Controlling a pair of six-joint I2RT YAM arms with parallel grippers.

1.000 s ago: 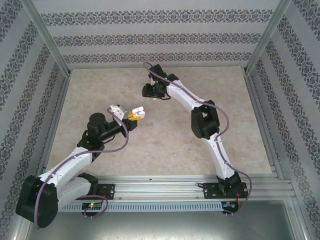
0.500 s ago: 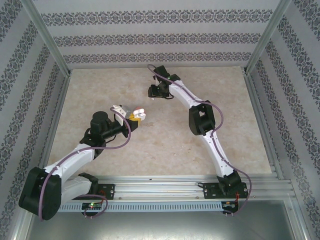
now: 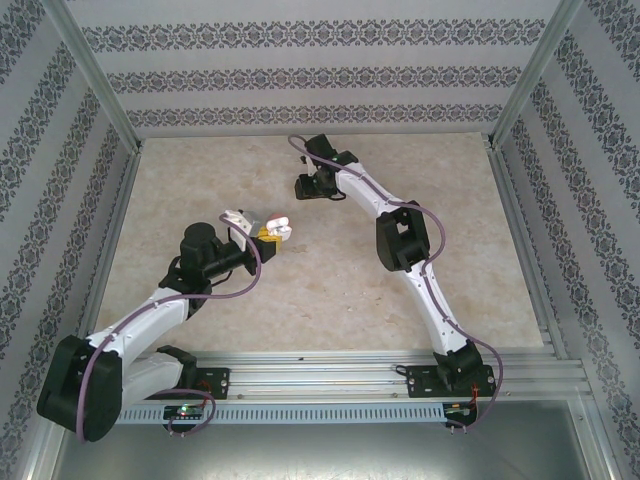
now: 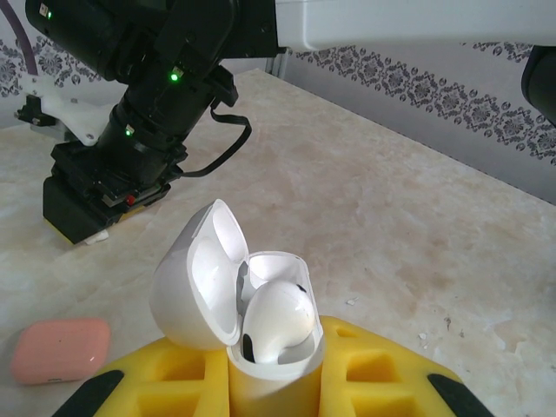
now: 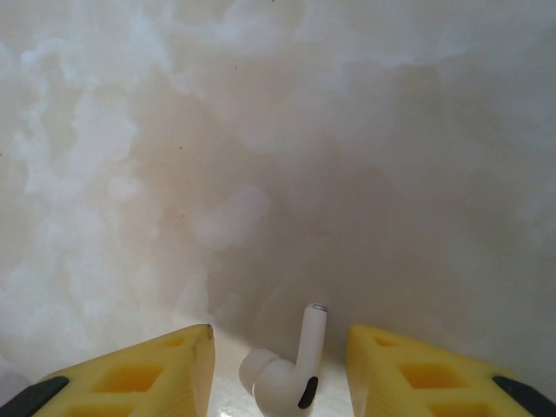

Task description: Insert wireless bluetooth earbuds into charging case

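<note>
Left gripper (image 3: 268, 233) is clamped on the white charging case (image 4: 228, 295), gripping its lower body between the yellow fingers (image 4: 169, 382). The case is raised off the table (image 3: 330, 280) with its lid hinged open to the left. One white earbud, the seated earbud (image 4: 278, 317), already sits in the case. The cavity behind it looks free, though its depth is hidden.

A pink case (image 4: 59, 349) lies closed on the table just beyond and to the left of the held case.

Right gripper (image 5: 278, 337) is farther out, lowered to the table surface with its jaws spread. The loose earbud (image 5: 280, 379) lies on the table between the two fingers and touches neither. Its bulb is toward the wrist and its stem points away, so the long axis runs roughly along the fingers and the closing stroke would cross it. The right arm is the nearer arm to this earbud. The case lies well apart from it, back toward the bases and to the left.

View differences:
- The right wrist view resolves the loose earbud and its stem direction.
- The overhead view is too coarse for that, but gives the spacing between the two grippers.
- The left wrist view shows the case interior and the black body of the right gripper behind it.

Judgement: the grasp is the pending step, and a stem this thin could easily roll or slip.
</note>
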